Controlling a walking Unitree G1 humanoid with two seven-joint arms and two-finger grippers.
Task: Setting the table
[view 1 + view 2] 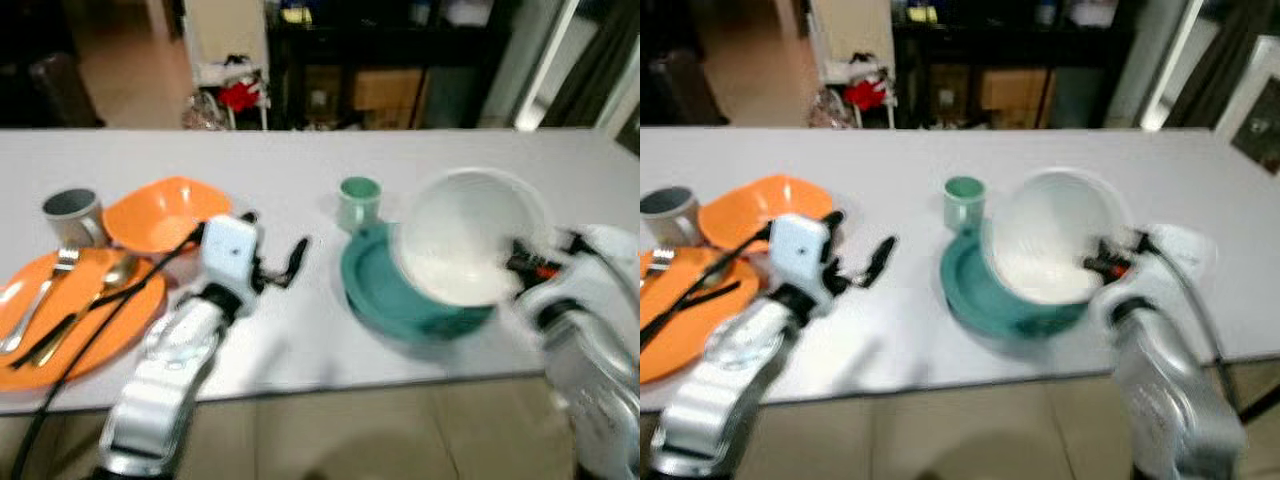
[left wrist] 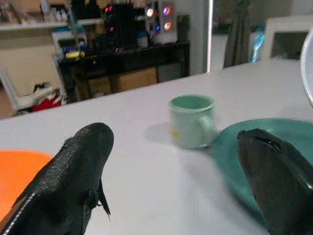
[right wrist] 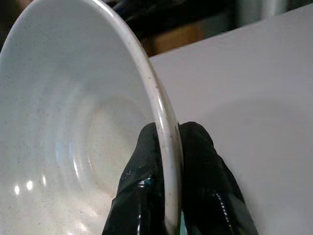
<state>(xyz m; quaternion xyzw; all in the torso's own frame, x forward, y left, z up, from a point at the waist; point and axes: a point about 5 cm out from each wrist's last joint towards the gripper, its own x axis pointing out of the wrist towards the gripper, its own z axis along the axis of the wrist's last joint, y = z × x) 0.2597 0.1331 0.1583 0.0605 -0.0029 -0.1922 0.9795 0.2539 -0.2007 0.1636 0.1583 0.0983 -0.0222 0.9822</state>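
on the long white desk (image 1: 300,340) i judge the setting about half done. at the left of the frame one place looks laid: a flat orange plate (image 1: 100,330) carrying a metal fork (image 1: 40,300) and spoon (image 1: 105,285), an orange bowl (image 1: 160,215) touching its upper edge, and a grey mug (image 1: 70,215) just beside that.

at centre right the second place is in progress. a round teal plate (image 1: 390,300) lies flat with a small pale green mug (image 1: 358,200) just above it in the frame. my right claw (image 3: 168,196) is pinching the rim of a large white speckled ceramic bowl (image 1: 465,240), one black finger inside the wall, one outside. the bowl sits over the teal plate, tilted steeply, its mouth facing toward the left of the frame and partly toward my cameras. its axis leans well off upright. i cannot tell whether its lower edge touches the plate.

my left claw (image 1: 275,255) hovers over bare desk between the two places, fingers spread and holding nothing.

what seems left: set the bowl level, and i see no cutlery beside this place.
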